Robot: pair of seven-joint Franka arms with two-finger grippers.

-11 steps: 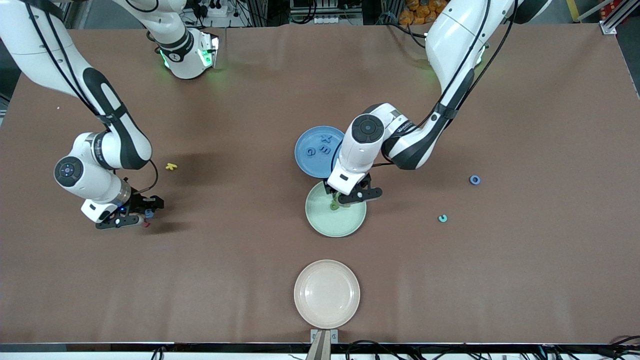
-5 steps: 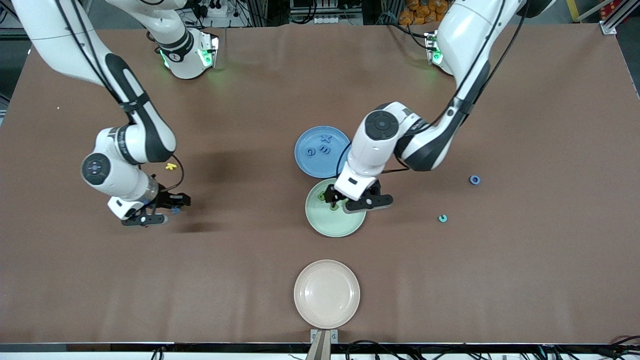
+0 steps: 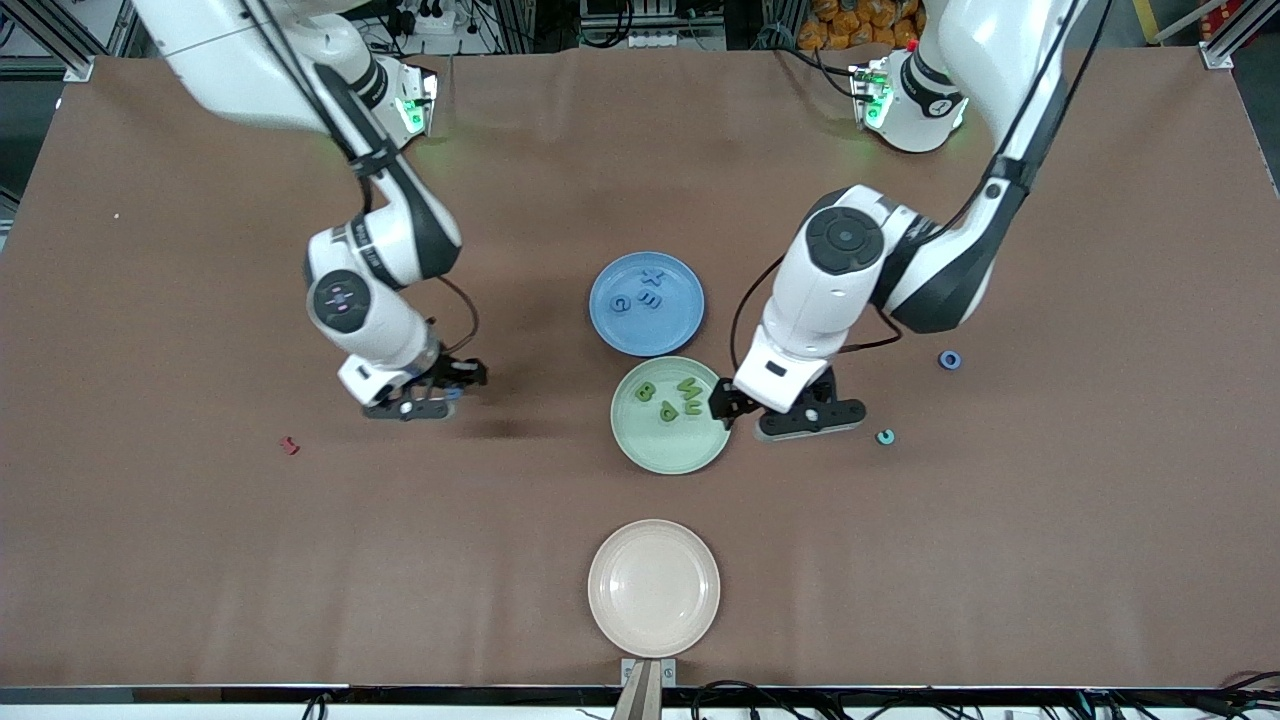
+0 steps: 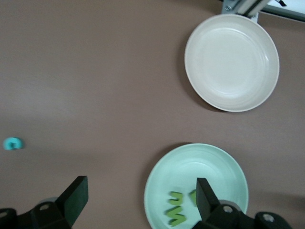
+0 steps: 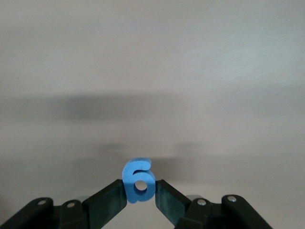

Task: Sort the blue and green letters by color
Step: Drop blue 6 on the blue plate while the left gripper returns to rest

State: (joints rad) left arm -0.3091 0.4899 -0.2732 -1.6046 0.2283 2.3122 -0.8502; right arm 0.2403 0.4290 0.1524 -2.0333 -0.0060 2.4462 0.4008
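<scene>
My right gripper (image 3: pixel 440 393) is shut on a blue piece shaped like a 6 (image 5: pixel 138 180), held above bare table between the right arm's end and the plates; it also shows in the front view (image 3: pixel 452 395). My left gripper (image 3: pixel 765 410) is open and empty over the rim of the green plate (image 3: pixel 665 450) on the left arm's side. Several green letters (image 3: pixel 668 410) lie in that plate, also seen in the left wrist view (image 4: pixel 174 210). Three blue letters (image 3: pixel 650 298) lie in the blue plate (image 3: pixel 650 335). A blue ring letter (image 3: pixel 950 360) lies toward the left arm's end.
An empty cream plate (image 3: pixel 653 588) sits nearest the front camera. A teal piece (image 3: pixel 885 437) lies beside the left gripper. A dark red letter (image 3: pixel 290 445) lies toward the right arm's end. The yellow letter is hidden by the right arm.
My right gripper rose from beside the dark red letter and carried the blue piece toward the plates. My left gripper let go of a green letter in the green plate, opened and moved off its rim.
</scene>
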